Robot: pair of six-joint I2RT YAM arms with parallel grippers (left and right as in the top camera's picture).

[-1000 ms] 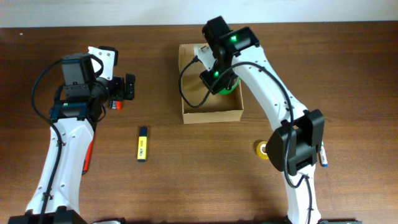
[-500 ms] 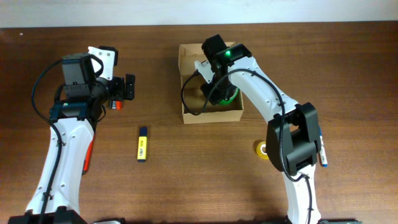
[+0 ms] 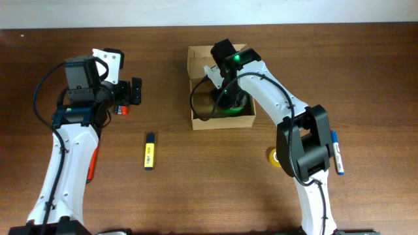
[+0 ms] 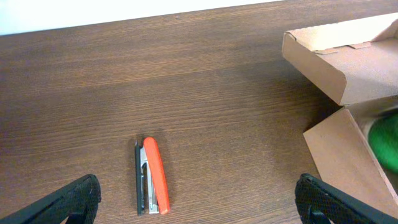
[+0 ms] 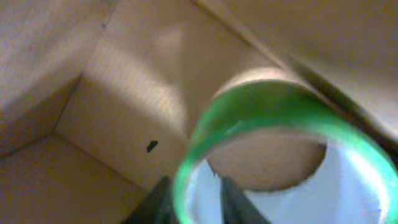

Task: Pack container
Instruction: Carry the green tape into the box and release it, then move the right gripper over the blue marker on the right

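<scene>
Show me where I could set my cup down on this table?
Bare wood lies in front of the container, between the yellow marker and the yellow tape roll, and right of the blue pen. Crowded: inside the container, where the right gripper and green tape roll sit.

- Overhead: high up, looking straight down, whole desk (image 3: 196, 196) in frame.
- Left wrist: low, tilted down across the desk, mid-range, container (image 4: 339, 155) at frame right.
- Right wrist: inside the container, very close, blurred green tape roll (image 5: 280, 106) fills the frame.
- All three views share the container.
</scene>
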